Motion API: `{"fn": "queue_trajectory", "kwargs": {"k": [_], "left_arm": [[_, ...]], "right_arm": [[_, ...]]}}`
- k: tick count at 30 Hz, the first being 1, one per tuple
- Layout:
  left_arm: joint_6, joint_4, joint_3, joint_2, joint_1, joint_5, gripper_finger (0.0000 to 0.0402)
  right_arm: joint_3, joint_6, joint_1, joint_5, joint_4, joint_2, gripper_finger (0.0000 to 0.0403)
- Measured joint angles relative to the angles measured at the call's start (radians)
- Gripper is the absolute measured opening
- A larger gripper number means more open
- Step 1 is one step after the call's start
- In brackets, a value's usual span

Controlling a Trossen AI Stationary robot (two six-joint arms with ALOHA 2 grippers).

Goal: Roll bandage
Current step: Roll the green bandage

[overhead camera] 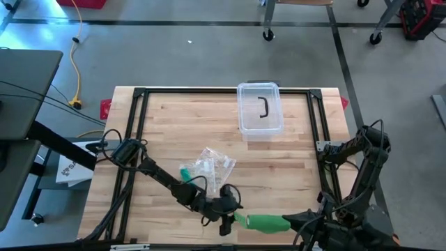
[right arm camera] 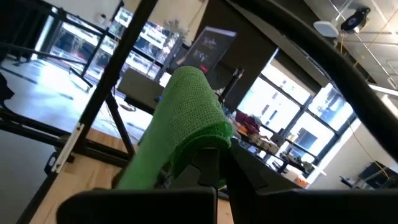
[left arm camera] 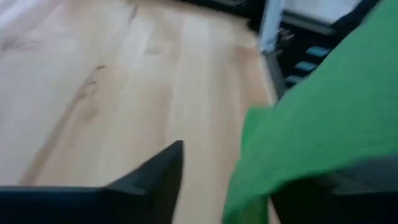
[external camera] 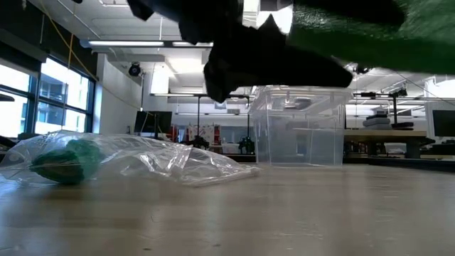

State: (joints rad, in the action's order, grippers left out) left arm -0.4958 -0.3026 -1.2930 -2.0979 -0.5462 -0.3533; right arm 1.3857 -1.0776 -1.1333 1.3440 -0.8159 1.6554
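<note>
A green bandage roll (overhead camera: 266, 223) hangs over the table's near edge, its loose end (overhead camera: 242, 218) reaching toward my left gripper (overhead camera: 226, 213). That gripper is open, its fingers on either side of the loose end (left arm camera: 298, 137). My right gripper (overhead camera: 298, 223) is shut on the roll's right end. In the low view the bandage (external camera: 370, 32) and the dark left gripper (external camera: 263, 57) are above the tabletop. A clear plastic bag (overhead camera: 209, 166) lies flat mid-table with another green roll (overhead camera: 185, 172) inside. My left gripper has the bandage's loose end between its parted fingers. The cloth lies over one finger (left arm camera: 348, 186), and the other finger (left arm camera: 155, 180) stands clear of it. My right gripper pinches the roll's end (right arm camera: 208, 140) between its two shut fingers (right arm camera: 211, 165). It comes about level from the table's right side. The roll sticks out ahead of the fingers, lifted clear of the table.
A clear plastic container (overhead camera: 260, 108) holding a dark curved piece (overhead camera: 264, 107) stands at the table's far middle. A black frame (overhead camera: 139, 94) runs round the tabletop. Bare wood (overhead camera: 300, 167) lies between the container and the grippers.
</note>
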Motion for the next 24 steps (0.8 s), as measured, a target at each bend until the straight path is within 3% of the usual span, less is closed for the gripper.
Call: {"fn": "queue_trajectory", "kwargs": {"k": [5, 7, 14, 20, 24], "left_arm": [[0.074, 0.031, 0.0, 0.001, 0.019, -0.059, 0.005], [0.131, 0.021, 0.0, 0.007, 0.032, -0.085, 0.0014], [0.316, 0.109, 0.0, 0.104, 0.102, -0.205, 0.0002], [0.57, 0.148, 0.0, 0.296, 0.19, -0.322, 0.0001], [0.742, 0.122, 0.0, 0.458, 0.224, -0.369, 0.0001]], "right_arm": [[0.0, 0.028, -0.009, -0.041, -0.001, 0.0, 0.0], [0.0, 0.053, -0.017, -0.043, 0.005, 0.0, 0.0], [0.0, 0.259, -0.035, -0.096, 0.145, 0.0, 0.0], [-0.036, 0.704, 0.027, -0.339, 0.411, 0.0, 0.0], [-0.122, 0.925, 0.095, -0.453, 0.384, 0.012, 0.0]]}}
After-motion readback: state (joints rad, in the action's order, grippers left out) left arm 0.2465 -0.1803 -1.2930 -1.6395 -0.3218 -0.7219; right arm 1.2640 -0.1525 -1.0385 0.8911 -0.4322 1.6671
